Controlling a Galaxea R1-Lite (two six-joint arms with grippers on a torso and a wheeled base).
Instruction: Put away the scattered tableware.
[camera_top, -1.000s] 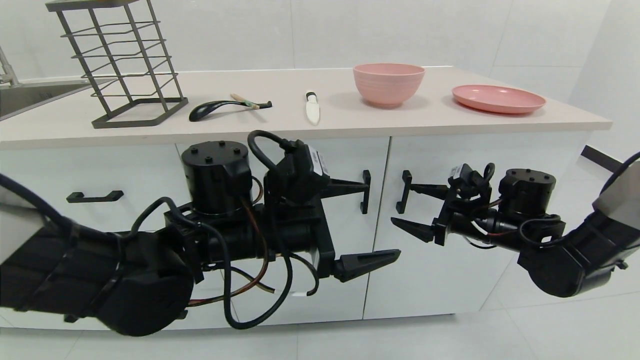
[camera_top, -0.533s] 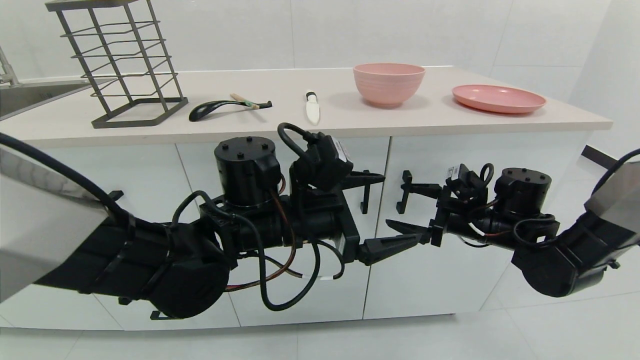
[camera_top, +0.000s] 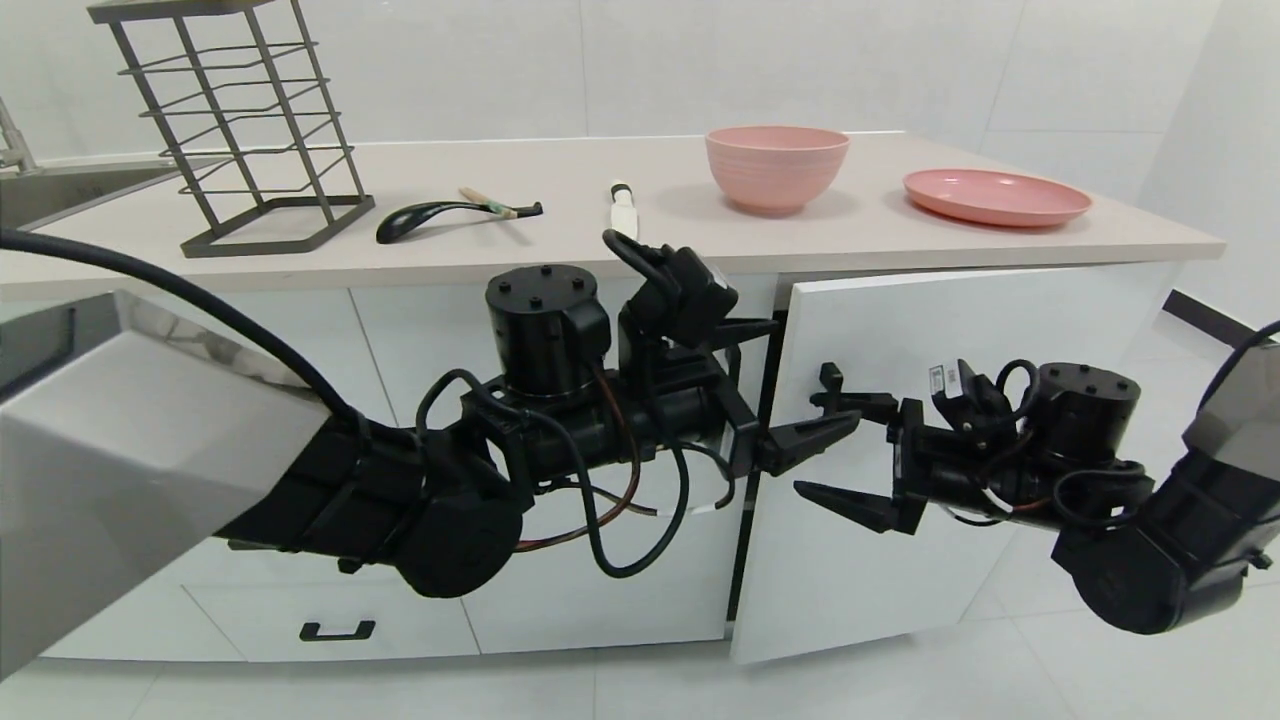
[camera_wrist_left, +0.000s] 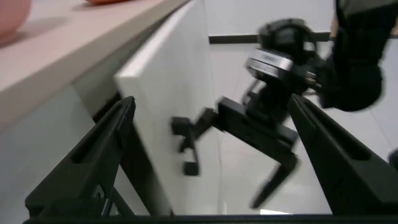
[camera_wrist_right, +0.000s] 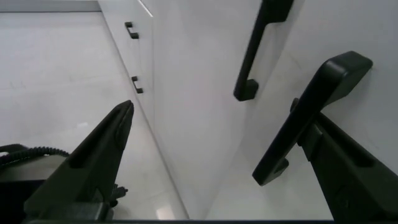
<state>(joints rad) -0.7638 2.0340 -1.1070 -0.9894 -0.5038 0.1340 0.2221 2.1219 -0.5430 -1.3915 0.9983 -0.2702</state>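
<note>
On the counter lie a black spoon (camera_top: 420, 215), a wooden-handled utensil (camera_top: 487, 203) and a white knife (camera_top: 622, 205). Further right stand a pink bowl (camera_top: 776, 165) and a pink plate (camera_top: 995, 195). Below them, the right cabinet door (camera_top: 960, 330) stands ajar. My left gripper (camera_top: 817, 370) is open and straddles that door's free edge (camera_wrist_left: 168, 124). My right gripper (camera_top: 808, 445) is open in front of the door. Its upper finger is beside the black door handle (camera_top: 827, 380), also seen in the right wrist view (camera_wrist_right: 255, 50).
A black wire rack (camera_top: 250, 120) stands on the counter's left, next to a sink (camera_top: 70, 190). The left cabinet door (camera_top: 560, 300) is closed behind my left arm. A drawer handle (camera_top: 337, 630) shows low down. Pale tiled floor (camera_top: 1100, 660) lies to the right.
The right cabinet door has swung ajar. My left arm has moved right and up to the door's edge. My right gripper has drawn back and slightly down with the door.
</note>
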